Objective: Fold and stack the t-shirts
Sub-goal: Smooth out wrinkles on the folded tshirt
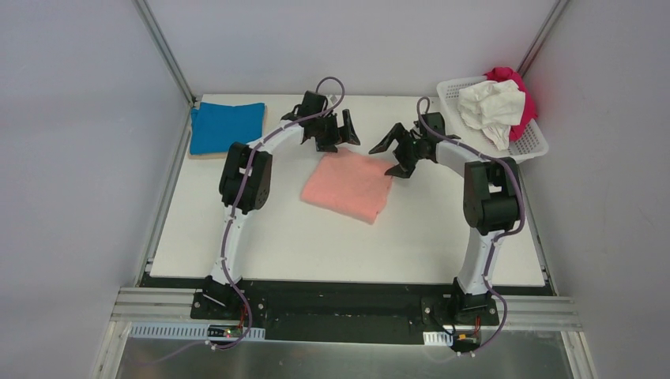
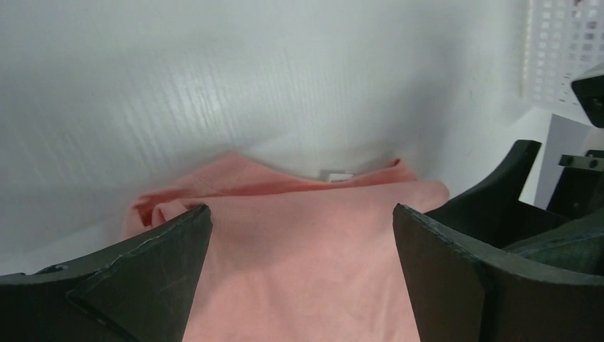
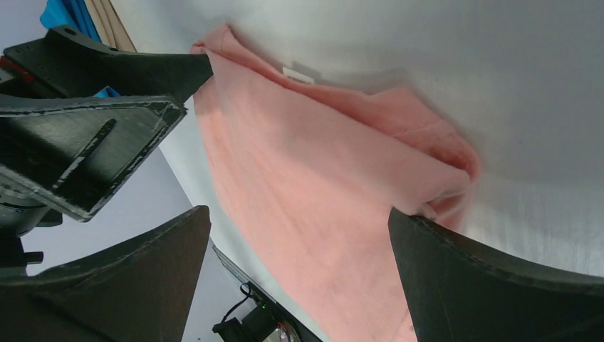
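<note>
The pink shirt [image 1: 348, 185] lies folded into a compact rectangle in the middle of the counter [image 1: 276, 237], and the blue shirt [image 1: 227, 126] sits folded at the far left corner, well apart from it, so the pink one is not stacked yet. A white shirt [image 1: 491, 106] and a magenta shirt [image 1: 517, 87] wait crumpled in the basket [image 1: 537, 142] at the far right. By my estimate the task is about half done. The left fingers [image 1: 351, 129] and right fingers [image 1: 385, 144] stand wide open and empty, just above the pink shirt's far edge. Only the overhead view shows the basket's contents. Only the wrist views reveal the small collar label [image 2: 336, 175] and the loose layers at that edge.
</note>
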